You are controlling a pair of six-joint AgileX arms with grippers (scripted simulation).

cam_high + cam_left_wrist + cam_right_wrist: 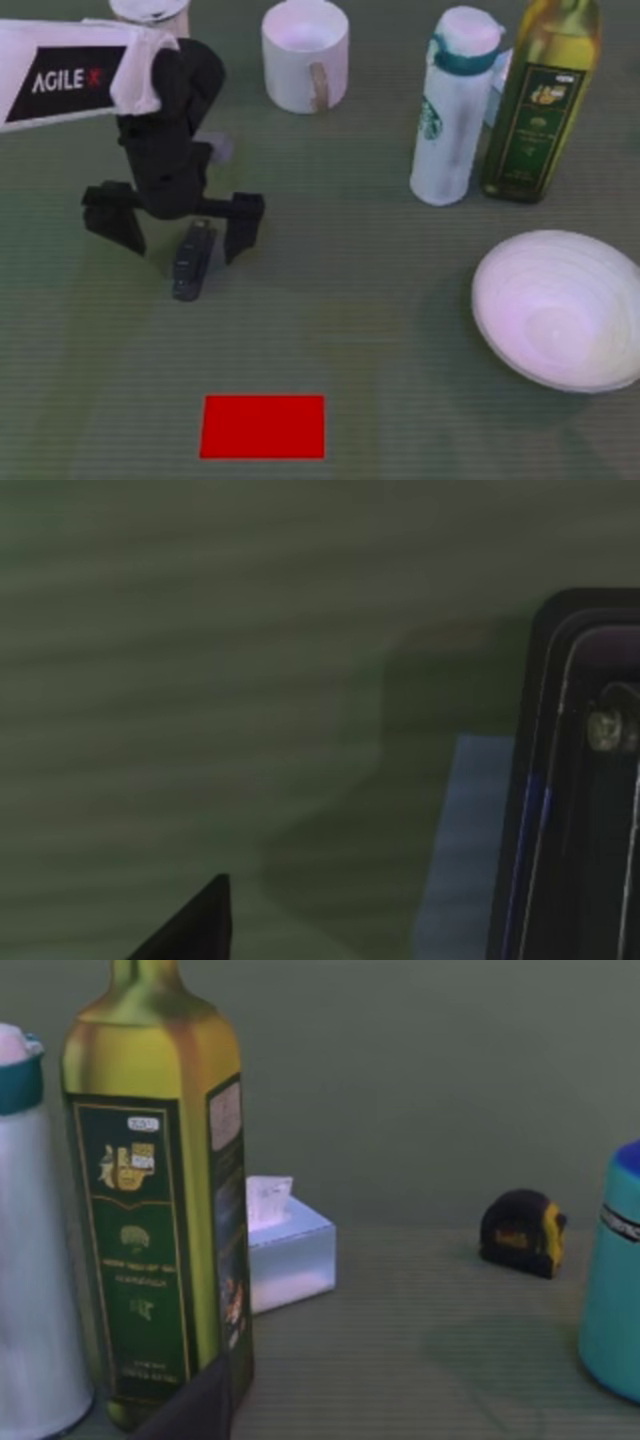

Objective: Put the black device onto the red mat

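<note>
Left gripper (185, 232) sits at about 10 o'clock on the table, fingers spread wide and straddling the black device (192, 260), which lies on the cloth with its long axis running roughly 12-to-6; the near end pokes out toward 6 below the fingertips. Nothing is clamped. The jaws are released, one finger on each side of the device, so I read this as lined up across the narrow width for a pinch, grasp not yet made. Left wrist view shows cloth, a fingertip and the device close up at the right edge, no help on contact. Red mat (262, 426) lies flat at about 6 o'clock, well apart from the device and slightly to its right; the path between them is bare cloth, so nothing blocks the carry. Moving right: white mug (304, 53) at 12, white flask (455, 105) and oil bottle (540, 100) standing side by side at about 1, white bowl (560, 308) at 4, all off the route. Right gripper isn't in the top view, and its wrist view doesn't show the fingers clearly: cannot tell its state.
</note>
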